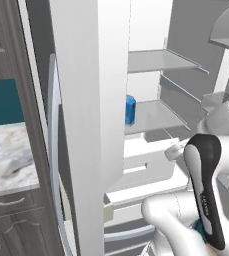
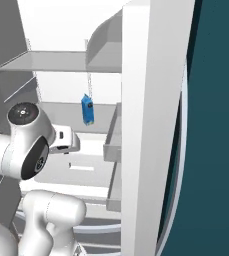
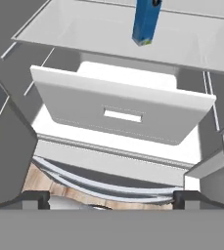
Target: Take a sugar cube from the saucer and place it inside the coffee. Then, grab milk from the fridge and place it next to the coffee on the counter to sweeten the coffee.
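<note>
The tool (image 3: 111,197) is nearest the hand camera, its two dark tips spread wide apart with nothing between them. Just ahead of it sits a pale drawer (image 3: 121,113) of the open fridge (image 1: 86,100), and above that a shelf (image 3: 84,34) carries the milk (image 3: 146,20), upright and well apart from the tool. The risk, as I judge it: the tool sits low, so a straight reach could strike the shelf edge, or tip the carton over.

White glossy arm (image 1: 176,220), rounded segments; black oblong cover with small grey lettering; dark round joint cap (image 2: 23,113).
</note>
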Tool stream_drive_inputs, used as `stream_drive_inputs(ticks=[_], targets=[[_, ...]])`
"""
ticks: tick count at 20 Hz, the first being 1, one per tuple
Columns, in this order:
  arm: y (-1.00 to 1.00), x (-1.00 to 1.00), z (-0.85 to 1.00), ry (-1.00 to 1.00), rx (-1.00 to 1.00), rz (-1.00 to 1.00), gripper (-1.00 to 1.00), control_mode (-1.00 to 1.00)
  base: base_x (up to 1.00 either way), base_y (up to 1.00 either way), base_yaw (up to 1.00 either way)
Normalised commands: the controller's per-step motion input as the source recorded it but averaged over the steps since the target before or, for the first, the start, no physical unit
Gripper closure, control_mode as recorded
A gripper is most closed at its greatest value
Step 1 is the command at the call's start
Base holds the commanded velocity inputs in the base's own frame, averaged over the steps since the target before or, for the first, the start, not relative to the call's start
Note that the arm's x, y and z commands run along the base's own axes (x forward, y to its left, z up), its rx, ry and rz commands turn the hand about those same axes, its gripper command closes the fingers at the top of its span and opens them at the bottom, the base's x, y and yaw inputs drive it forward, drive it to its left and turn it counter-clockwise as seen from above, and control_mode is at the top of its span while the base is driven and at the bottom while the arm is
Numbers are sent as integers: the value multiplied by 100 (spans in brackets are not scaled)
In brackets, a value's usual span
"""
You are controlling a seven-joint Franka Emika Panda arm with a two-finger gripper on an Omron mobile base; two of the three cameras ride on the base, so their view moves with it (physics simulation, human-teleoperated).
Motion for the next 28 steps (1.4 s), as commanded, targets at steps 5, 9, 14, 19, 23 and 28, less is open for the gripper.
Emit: stream_drive_inputs(ticks=[5,9,14,19,23,28], targets=[[8,72,3,1,1,-25,-100,-100,0,0,0],[0,68,10,5,6,-31,-100,-100,0,0,0],[15,67,7,4,3,-32,-100,-100,0,0,0],[10,38,4,3,5,-19,-100,-100,0,0,0],[0,63,0,0,10,-4,-100,-100,0,0,0],[0,76,-12,-1,5,0,-100,-100,0,0,0]])
